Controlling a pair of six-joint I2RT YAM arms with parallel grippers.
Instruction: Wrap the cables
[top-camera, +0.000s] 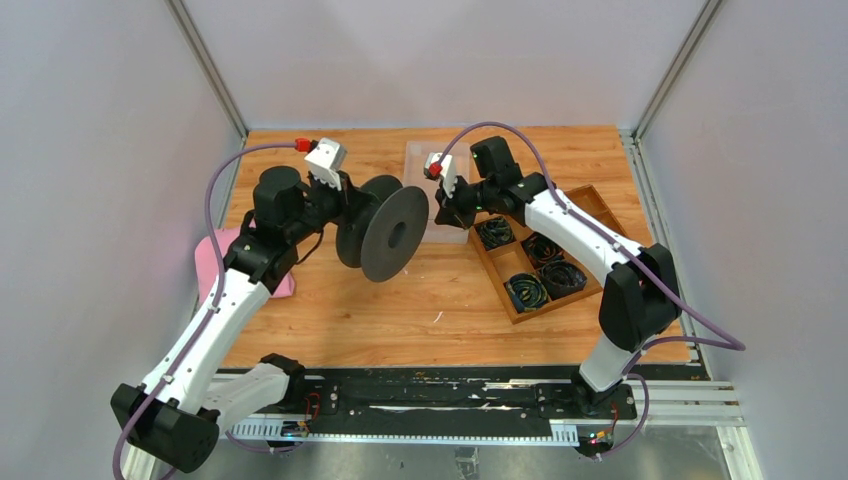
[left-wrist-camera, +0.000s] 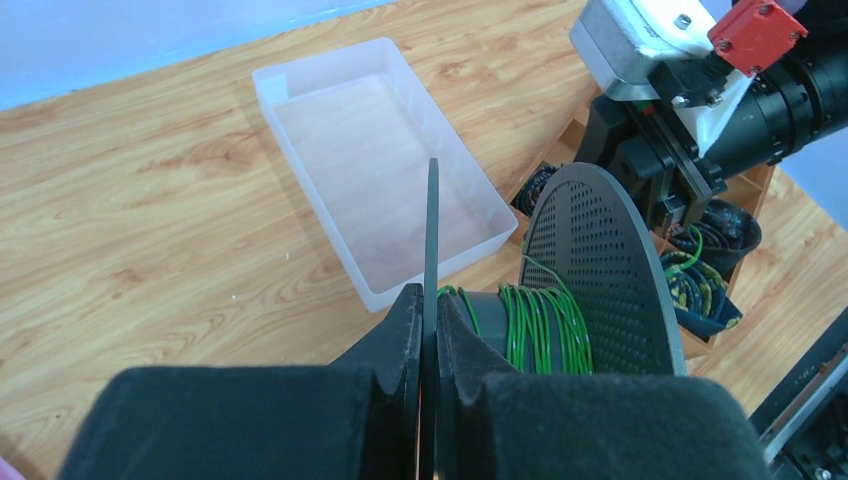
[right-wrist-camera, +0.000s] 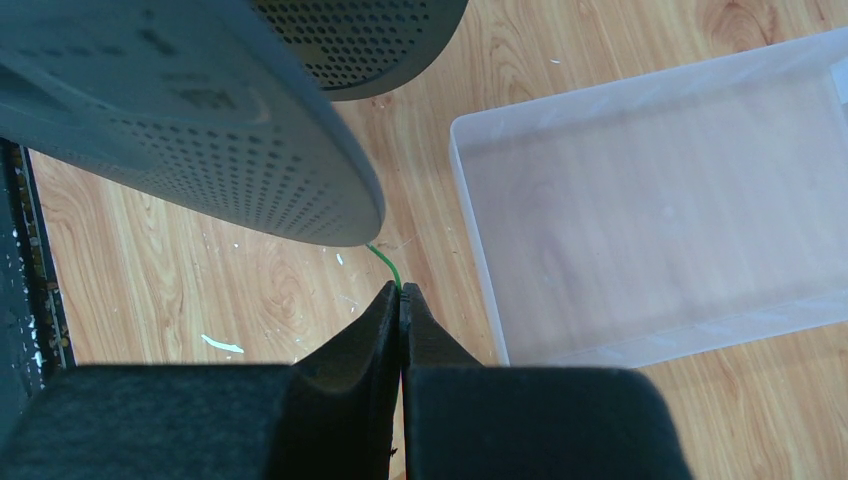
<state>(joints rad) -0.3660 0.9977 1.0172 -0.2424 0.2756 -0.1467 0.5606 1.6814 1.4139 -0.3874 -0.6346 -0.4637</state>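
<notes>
At far left a flat pink pad (top-camera: 215, 255) lies half under the arm. The left claw (left-wrist-camera: 431, 300) is almost closed, nipping the thin edge of a dark spool (left-wrist-camera: 600, 270) with round, perforated flanges. The thin green cable (left-wrist-camera: 535, 325) is wound on the spool's core. The right claw (right-wrist-camera: 400, 297) is fully closed, pinching the cable's loose end, whose run the flange hides. Beside it sits a frosted clear bin (right-wrist-camera: 475, 230). At right a wooden tray (top-camera: 590, 205) holds dark coils.
</notes>
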